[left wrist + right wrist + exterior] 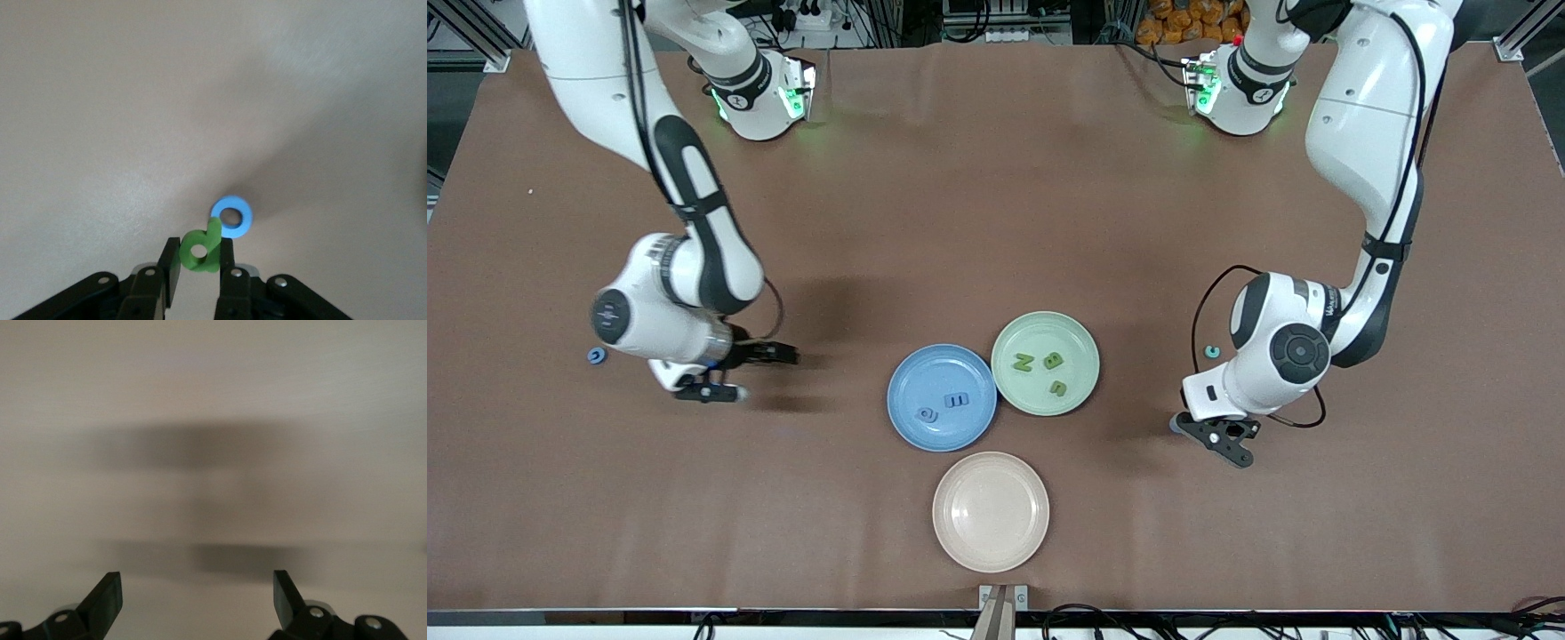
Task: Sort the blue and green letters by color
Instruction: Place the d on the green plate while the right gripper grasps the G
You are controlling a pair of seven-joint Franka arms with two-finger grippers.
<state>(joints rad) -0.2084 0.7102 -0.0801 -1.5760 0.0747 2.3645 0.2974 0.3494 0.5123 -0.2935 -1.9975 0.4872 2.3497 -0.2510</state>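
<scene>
The empty beige plate [991,511] sits bottom-centre; I have the left gripper [199,263] clamped on a green letter [202,249] for the green plate [1087,352], right gripper [197,595] spread empty.

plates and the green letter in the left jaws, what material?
Blue plate, green plate and cream plate: likely matte plastic, with a soft, even sheen. Green letter, held in the left gripper: probably foam or soft plastic; chunky, dull, uniform colour.
</scene>
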